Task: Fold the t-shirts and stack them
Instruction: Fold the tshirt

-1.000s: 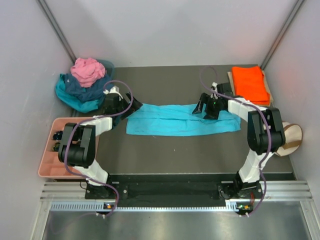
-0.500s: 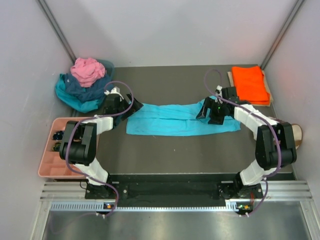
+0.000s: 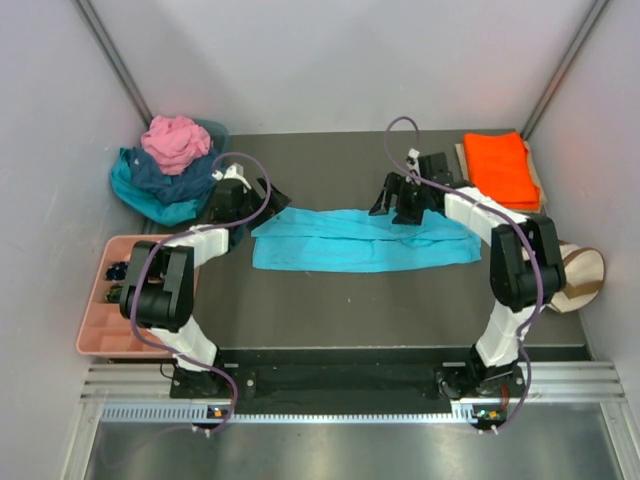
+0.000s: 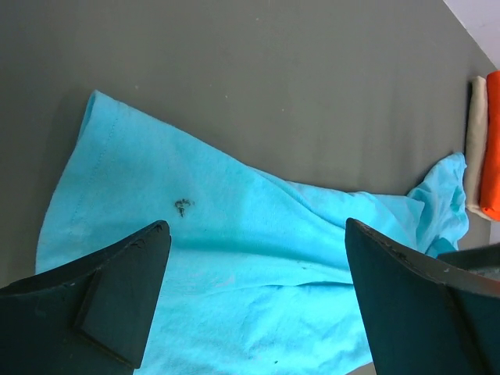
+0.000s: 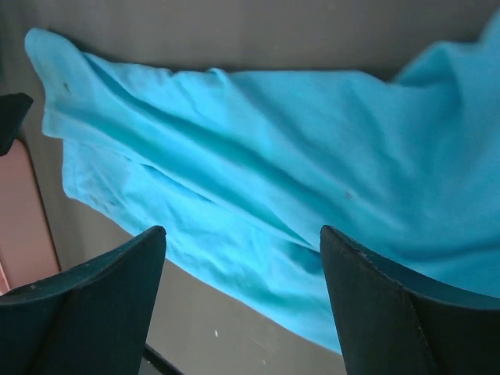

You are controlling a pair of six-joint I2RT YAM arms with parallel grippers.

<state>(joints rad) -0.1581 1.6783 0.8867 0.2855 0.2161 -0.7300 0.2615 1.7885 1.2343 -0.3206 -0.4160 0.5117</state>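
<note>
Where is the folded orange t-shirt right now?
In the top view, the folded bright orange cloth t-shirt lies at the dark table's far right corner, right of the right gripper and beyond the long turquoise t-shirt's right end.

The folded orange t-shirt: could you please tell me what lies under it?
A cream cloth thing pokes out past the edges of the orange t-shirt; the rest is covered, so I cannot identify it.
</note>
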